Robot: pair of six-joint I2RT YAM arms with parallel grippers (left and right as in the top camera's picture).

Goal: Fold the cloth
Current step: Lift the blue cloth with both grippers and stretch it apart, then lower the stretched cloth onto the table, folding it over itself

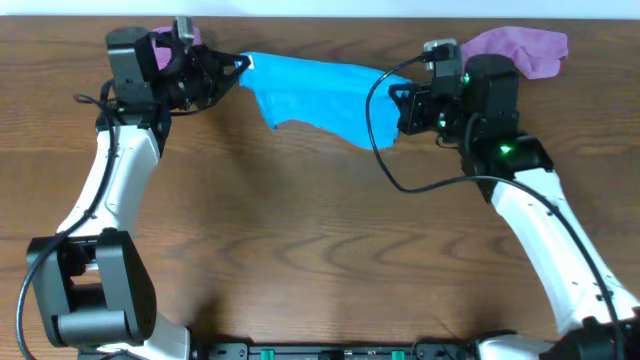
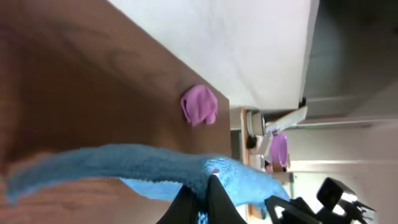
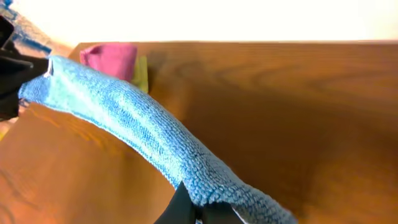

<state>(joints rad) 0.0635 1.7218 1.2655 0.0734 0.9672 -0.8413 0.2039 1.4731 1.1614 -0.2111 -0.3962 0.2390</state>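
A blue cloth (image 1: 320, 92) hangs stretched above the far part of the table between my two grippers, its lower edge sagging. My left gripper (image 1: 236, 66) is shut on the cloth's left corner. My right gripper (image 1: 404, 103) is shut on its right corner. In the left wrist view the cloth (image 2: 143, 163) runs leftward from the shut fingers (image 2: 204, 190). In the right wrist view the cloth (image 3: 124, 118) stretches up and left from the shut fingers (image 3: 198, 208).
A purple cloth (image 1: 525, 46) lies crumpled at the table's far right; it shows in the left wrist view (image 2: 199, 104). Another pink cloth (image 1: 168, 45) lies at the far left behind my left arm, seen in the right wrist view (image 3: 109, 57).
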